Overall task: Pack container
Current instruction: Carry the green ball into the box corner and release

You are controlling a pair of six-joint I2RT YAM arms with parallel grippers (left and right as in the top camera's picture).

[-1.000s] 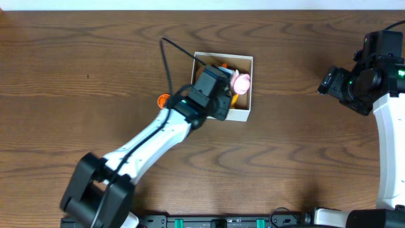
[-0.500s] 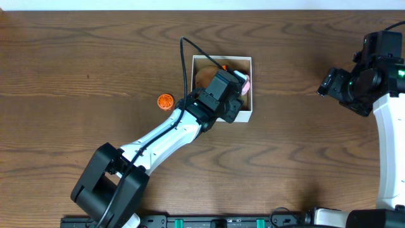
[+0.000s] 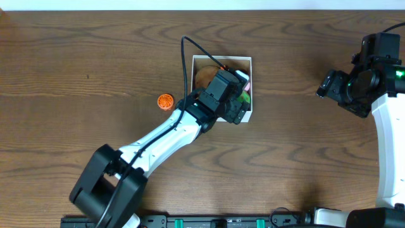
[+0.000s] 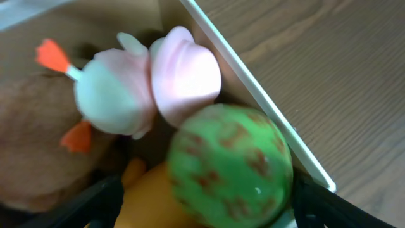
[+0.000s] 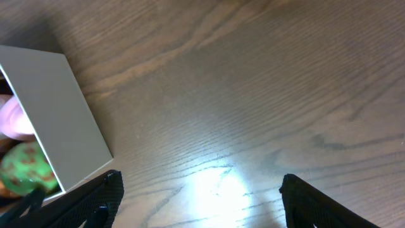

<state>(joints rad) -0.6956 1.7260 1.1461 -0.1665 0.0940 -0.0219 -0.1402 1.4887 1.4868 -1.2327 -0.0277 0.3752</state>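
Release step, I judge: left pincer (image 4: 207,187), spread, straddles the green ball (image 4: 231,164) in the container (image 5: 57,120) near the surface (image 3: 76,50) far edge. Right pincer (image 5: 199,190) is spread and empty. Next, likely: lift clear, then fetch the orange toy (image 3: 165,101).

Blurred green ball (image 4: 231,168), pink toy (image 4: 183,73), seemingly inside container (image 4: 253,87)

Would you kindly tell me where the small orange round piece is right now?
In the overhead view, the orange piece lies on the table, outside the container, just off its left wall.
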